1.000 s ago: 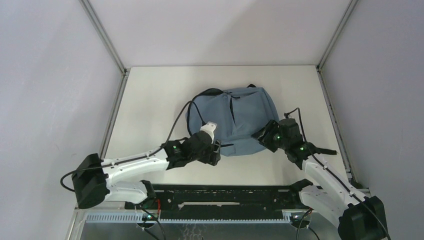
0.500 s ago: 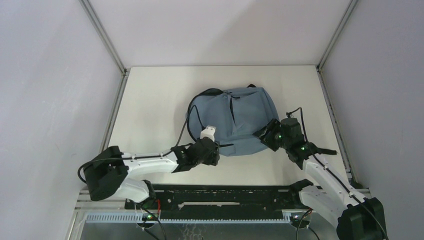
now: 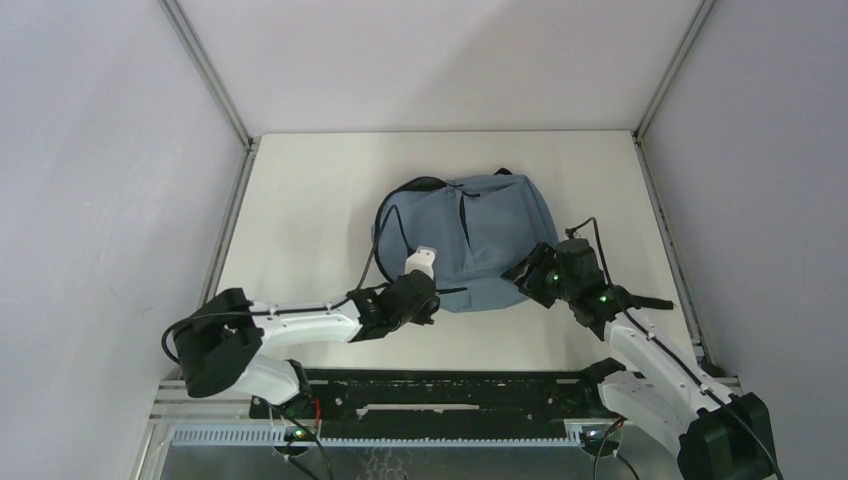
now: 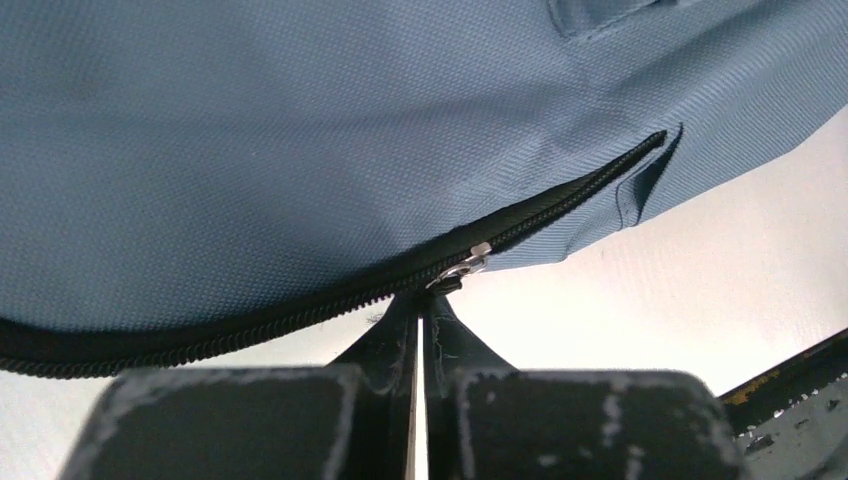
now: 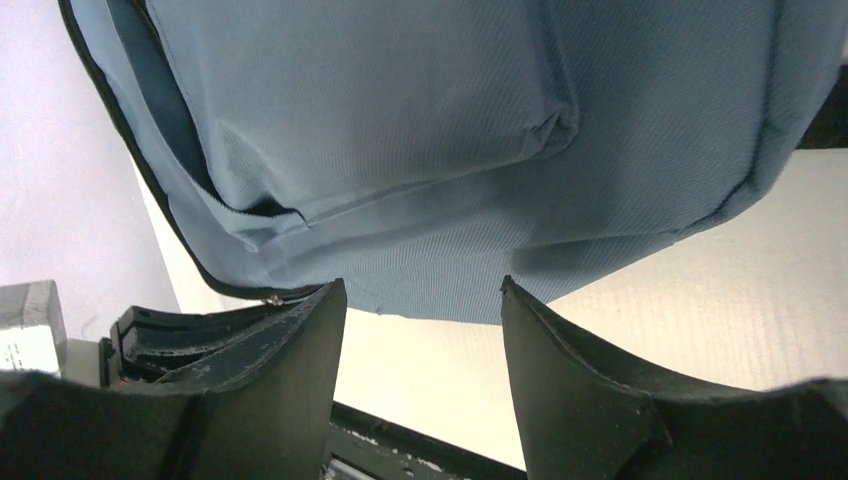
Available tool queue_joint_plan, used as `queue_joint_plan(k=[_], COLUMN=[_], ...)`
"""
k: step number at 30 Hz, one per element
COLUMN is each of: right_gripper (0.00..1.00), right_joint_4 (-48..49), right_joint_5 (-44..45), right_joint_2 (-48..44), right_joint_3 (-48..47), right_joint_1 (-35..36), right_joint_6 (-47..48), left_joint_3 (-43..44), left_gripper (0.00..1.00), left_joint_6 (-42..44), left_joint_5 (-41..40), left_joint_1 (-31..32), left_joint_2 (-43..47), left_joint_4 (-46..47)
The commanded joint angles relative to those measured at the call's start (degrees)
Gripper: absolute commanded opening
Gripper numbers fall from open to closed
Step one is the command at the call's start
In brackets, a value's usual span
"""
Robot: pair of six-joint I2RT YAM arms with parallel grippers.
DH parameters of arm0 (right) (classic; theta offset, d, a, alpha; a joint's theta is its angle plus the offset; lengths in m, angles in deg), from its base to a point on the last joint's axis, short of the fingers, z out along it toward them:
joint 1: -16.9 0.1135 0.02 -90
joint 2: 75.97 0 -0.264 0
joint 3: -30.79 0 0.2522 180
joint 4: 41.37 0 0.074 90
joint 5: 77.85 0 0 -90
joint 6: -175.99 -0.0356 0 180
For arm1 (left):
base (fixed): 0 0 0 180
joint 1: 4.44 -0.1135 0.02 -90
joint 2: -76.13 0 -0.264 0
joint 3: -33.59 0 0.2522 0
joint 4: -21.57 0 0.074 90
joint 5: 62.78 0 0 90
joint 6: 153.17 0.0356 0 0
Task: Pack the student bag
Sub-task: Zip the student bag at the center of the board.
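The grey-blue student bag lies flat in the middle of the table, front pocket up. My left gripper is at its near left edge. In the left wrist view the left gripper is shut, its tips pinched on the small dark pull under the metal zipper slider of the black zipper. My right gripper hovers at the bag's near right edge. In the right wrist view the right gripper is open, the bag's hem just past its tips and nothing between the fingers.
A black rail runs along the table's near edge behind the arms. The bag's black strap loops out at its left side, and my left arm's cable arcs over there. Metal frame posts and walls bound the table.
My left gripper went from open to shut at the bag's near left edge, and the left arm's elbow drew in and back. The right arm barely moved.
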Motion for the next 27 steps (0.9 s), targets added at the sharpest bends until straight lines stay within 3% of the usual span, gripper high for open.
queue_joint_plan(k=[1,8,11,13,19,23,27], right_gripper=[0.67,0.66,0.56,0.55,0.65,0.73,0.75], right_joint_4=[0.5,6.5,10.8,10.1,-4.3,-4.5,-3.1], right_joint_5=[0.7,-1.6,0.3,2.3,8.8,9.0,5.4], right_joint_2=[-1.1,-0.1,1.7,4.7,15.2,19.6,24.7], right_joint_3=[0.4,0.9,0.7,-1.6,-15.0,-17.3,-19.9], right_joint_1=[2.6,8.3,11.4,13.0,18.3,20.3,20.9], right_joint_6=[-0.6,-6.9,-11.3,-13.8,-21.1,-27.4,-30.2], left_joint_3=[4.3,4.1,3.5,2.3,0.9,0.2,0.0], left_gripper=[0.0,0.0,0.0,0.0,0.0,0.0,0.0], left_joint_6=[2.4,4.1,5.8,6.7,7.4,7.6,7.2], left_joint_5=[1.6,1.1,1.6,1.5,1.0,4.3,8.0], left_joint_1=[0.1,0.1,0.1,0.1,-0.1,-0.2,-0.2], left_joint_2=[1.5,5.9,8.6,10.7,13.9,13.2,11.3], left_joint_4=[0.6,-8.0,-9.3,-8.9,-8.1,-7.0,-6.0])
